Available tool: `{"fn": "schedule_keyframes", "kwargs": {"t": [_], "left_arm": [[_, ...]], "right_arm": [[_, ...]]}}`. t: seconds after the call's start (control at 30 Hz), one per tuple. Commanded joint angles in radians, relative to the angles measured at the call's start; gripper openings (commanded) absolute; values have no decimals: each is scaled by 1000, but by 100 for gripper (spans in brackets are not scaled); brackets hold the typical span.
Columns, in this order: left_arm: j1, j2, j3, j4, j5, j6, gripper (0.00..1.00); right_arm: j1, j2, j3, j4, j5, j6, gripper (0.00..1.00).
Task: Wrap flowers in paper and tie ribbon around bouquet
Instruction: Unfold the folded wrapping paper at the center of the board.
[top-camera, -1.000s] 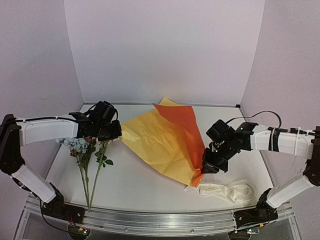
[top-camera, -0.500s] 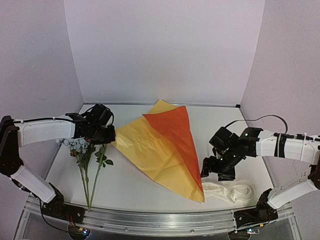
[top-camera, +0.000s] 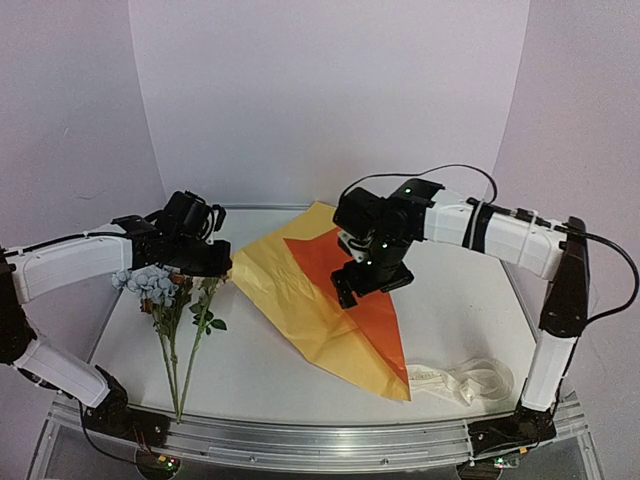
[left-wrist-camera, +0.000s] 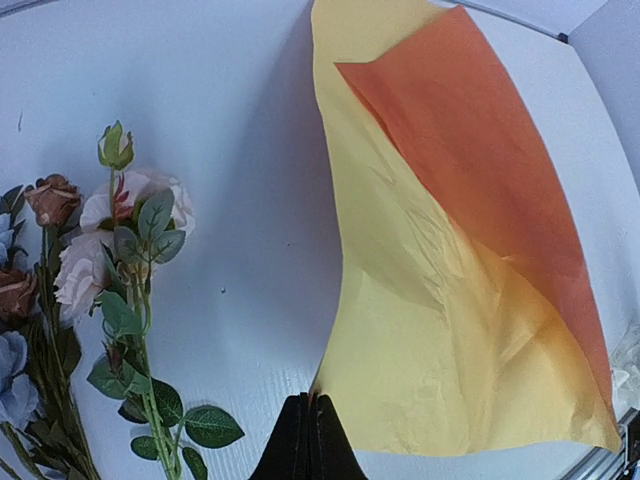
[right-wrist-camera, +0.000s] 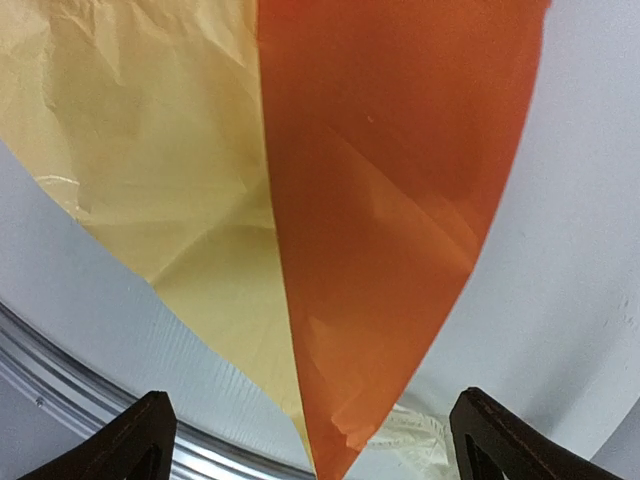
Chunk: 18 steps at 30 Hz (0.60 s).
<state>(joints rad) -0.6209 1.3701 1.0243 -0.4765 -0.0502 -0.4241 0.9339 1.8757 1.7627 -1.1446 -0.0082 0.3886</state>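
Corner of paper (top-camera: 290, 300) pinched in left claw (top-camera: 220, 266); orange flap folded over yellow; right claw (top-camera: 368, 288) spread wide above the orange; flowers (top-camera: 165, 300) at left, ribbon (top-camera: 460, 380) at right.

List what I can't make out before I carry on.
- Lettering on the ribbon: too small in the top view.
- Stems of the flowers: cut off by the left wrist view's bottom edge.
- Middle of the paper: covered by the right gripper in the top view.
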Motion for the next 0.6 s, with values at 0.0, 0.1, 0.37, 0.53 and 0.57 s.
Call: {"fn": "schedule_keyframes", "kwargs": {"t": [0.0, 0.1, 0.37, 0.53, 0.57], "left_arm": [[1, -66, 80, -18, 85, 59, 0], [1, -84, 92, -40, 88, 68, 0], [3, -102, 98, -55, 79, 68, 0], [3, -110, 105, -67, 62, 72, 0], [4, -111, 106, -72, 47, 73, 0]], "right_arm": [[57, 158, 176, -158, 230, -153, 98], [63, 223, 226, -177, 286, -171, 98], [83, 315, 292, -184, 276, -169, 98], [83, 360, 311, -198, 397, -143, 98], [80, 361, 311, -203, 434, -139, 98]]}}
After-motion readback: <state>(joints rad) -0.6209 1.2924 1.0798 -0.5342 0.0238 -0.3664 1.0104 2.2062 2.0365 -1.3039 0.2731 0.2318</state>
